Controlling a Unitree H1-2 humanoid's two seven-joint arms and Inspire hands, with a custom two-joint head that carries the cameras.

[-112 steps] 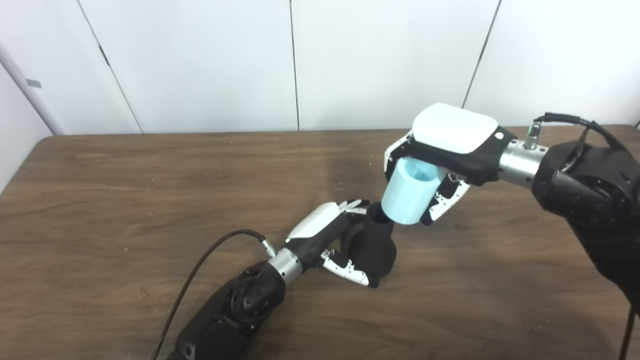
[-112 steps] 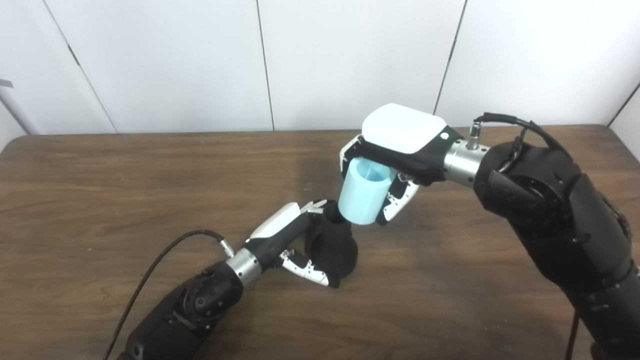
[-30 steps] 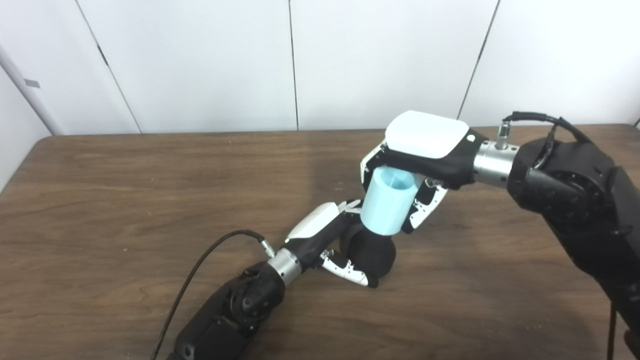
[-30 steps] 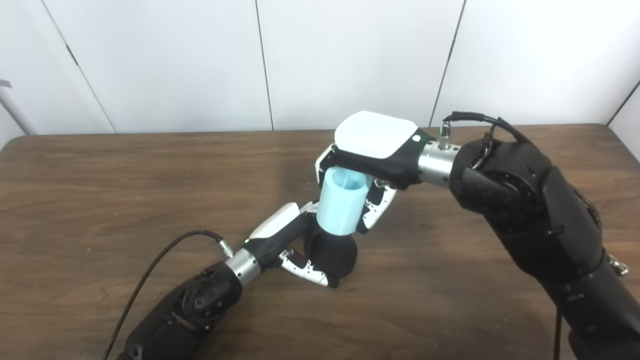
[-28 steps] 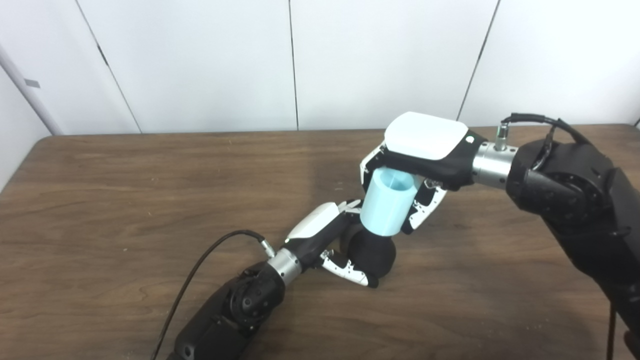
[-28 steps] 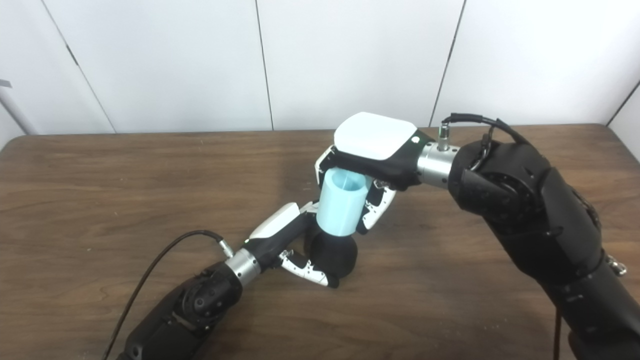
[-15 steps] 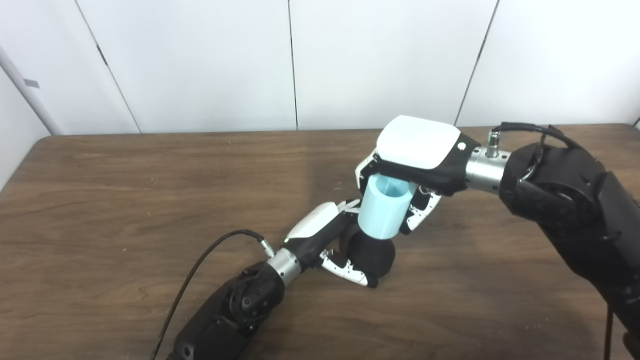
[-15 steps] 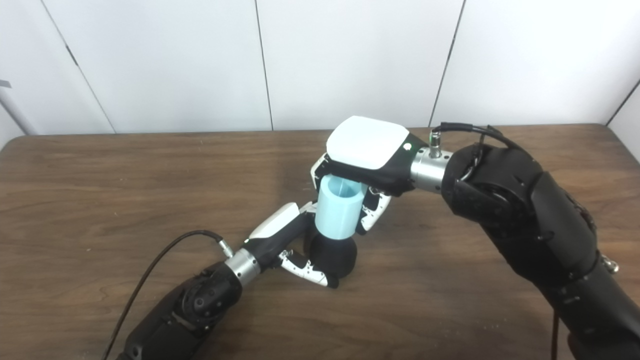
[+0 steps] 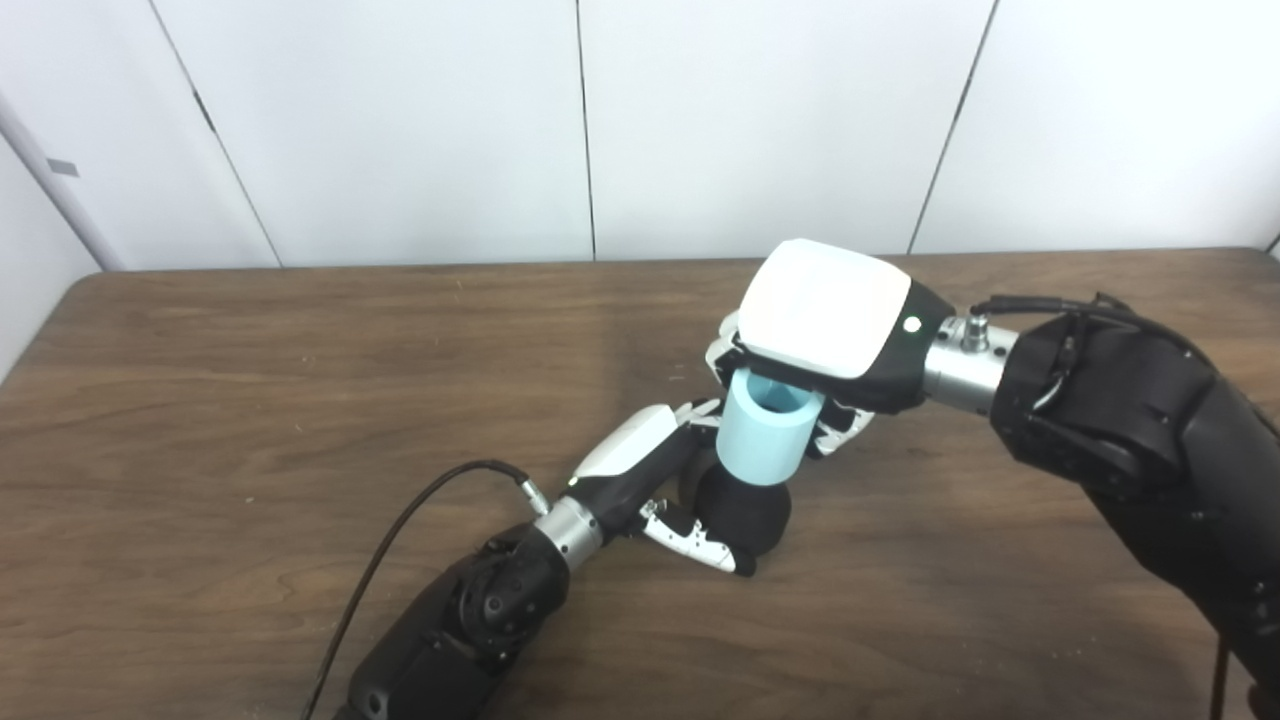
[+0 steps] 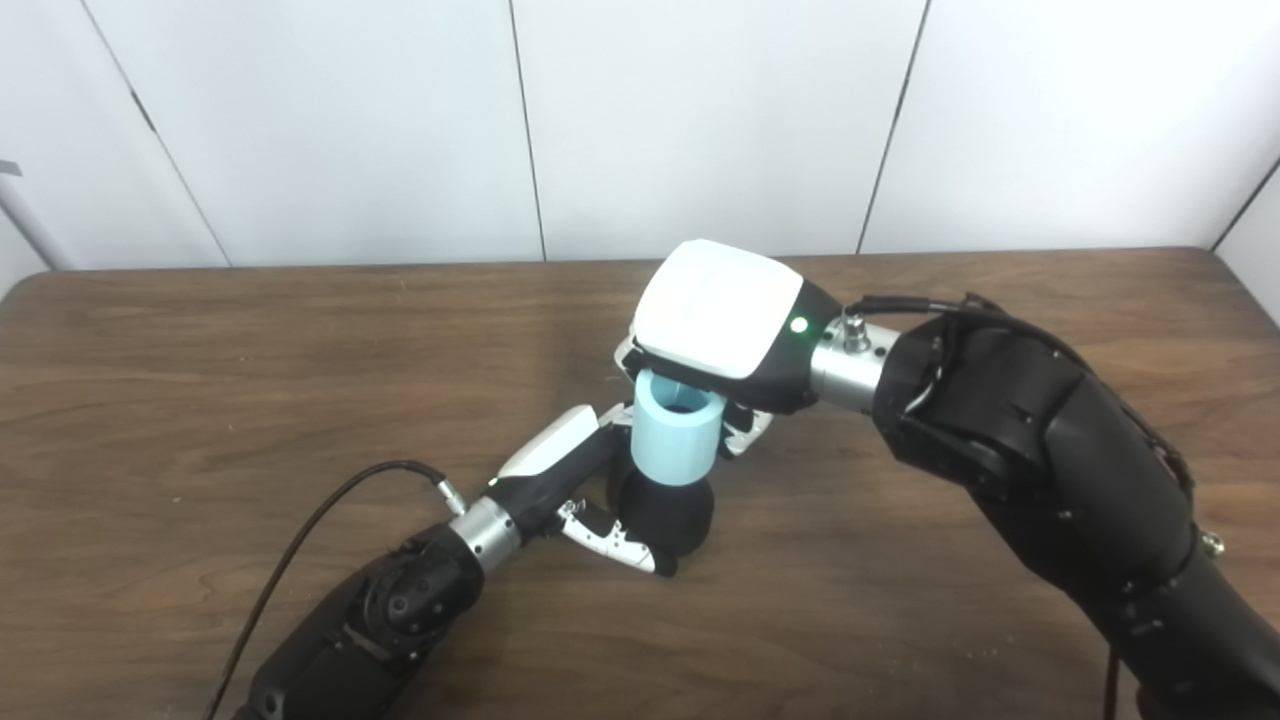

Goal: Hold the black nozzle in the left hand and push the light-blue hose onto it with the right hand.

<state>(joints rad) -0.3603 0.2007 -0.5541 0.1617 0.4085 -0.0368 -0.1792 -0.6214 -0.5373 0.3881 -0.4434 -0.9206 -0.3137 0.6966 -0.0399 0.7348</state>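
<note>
Light-blue hose [image 9: 762, 438] in right hand [image 9: 825, 322] fingers, seated on black nozzle [image 9: 745, 513]; left hand [image 9: 650, 470] clamps nozzle.

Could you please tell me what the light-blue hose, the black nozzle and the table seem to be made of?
Light-blue hose: probably rigid plastic, matte; an even colour and a clean round rim.
Black nozzle: likely matte plastic or rubber; dull black with no glint.
Table: wood or wood-look laminate; brown grain streaks with a soft sheen.
</note>
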